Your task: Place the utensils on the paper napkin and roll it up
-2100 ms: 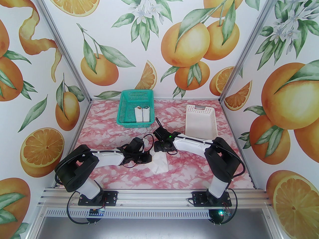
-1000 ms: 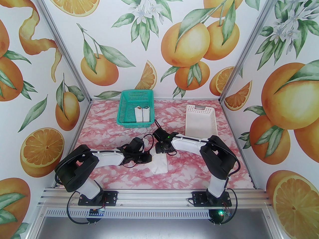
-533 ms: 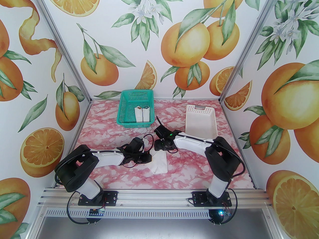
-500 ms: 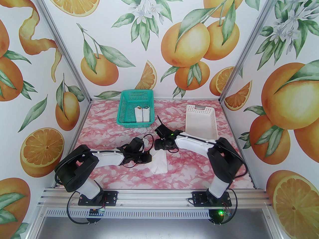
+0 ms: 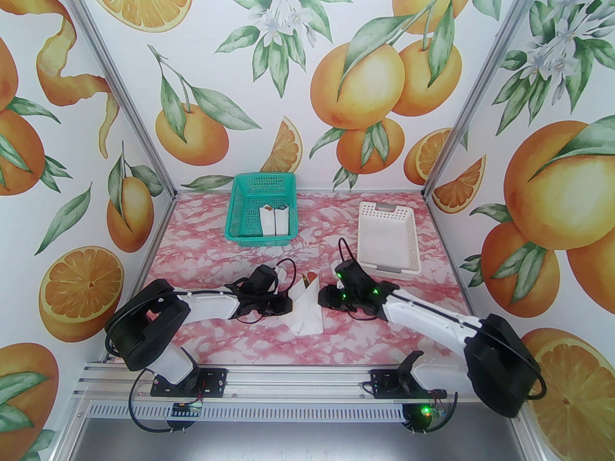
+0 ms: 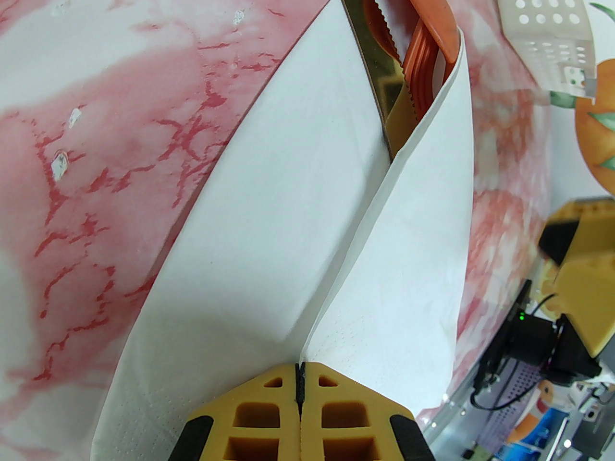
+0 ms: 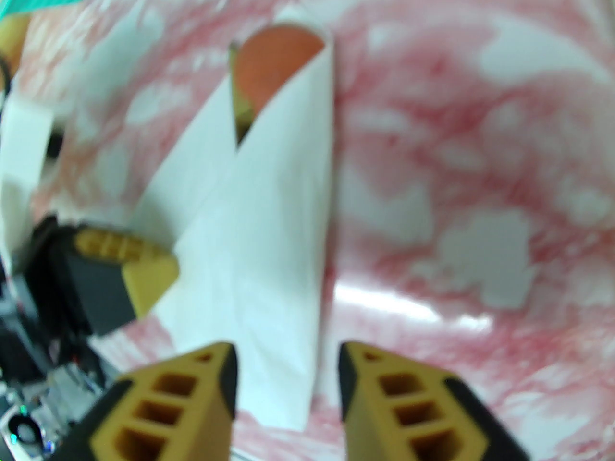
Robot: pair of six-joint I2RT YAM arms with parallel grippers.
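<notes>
The paper napkin (image 5: 310, 312) (image 6: 269, 238) (image 7: 269, 209) lies folded into a narrow wrap around the utensils in the middle of the table. The olive-brown knife (image 6: 379, 65), the orange fork (image 6: 423, 79) and the orange spoon (image 6: 427, 12) (image 7: 276, 65) stick out of its far end. My left gripper (image 5: 289, 305) (image 6: 300, 382) lies at the wrap's left side, shut with the top flap's edge running into its tips. My right gripper (image 5: 323, 300) (image 7: 287, 392) is low at the wrap's right side. Its fingers stand apart over the wrap's near right edge.
A teal basket (image 5: 240, 195) at the back holds two white wrapped bundles (image 5: 275, 221). A white perforated basket (image 5: 408, 238) stands at the back right, just beyond my right wrist. The printed walls close the table on three sides.
My right arm swung from the far end of the wrap round to its right side and dropped low, its jaws narrowing. The utensil tips now show. The left arm stayed put.
</notes>
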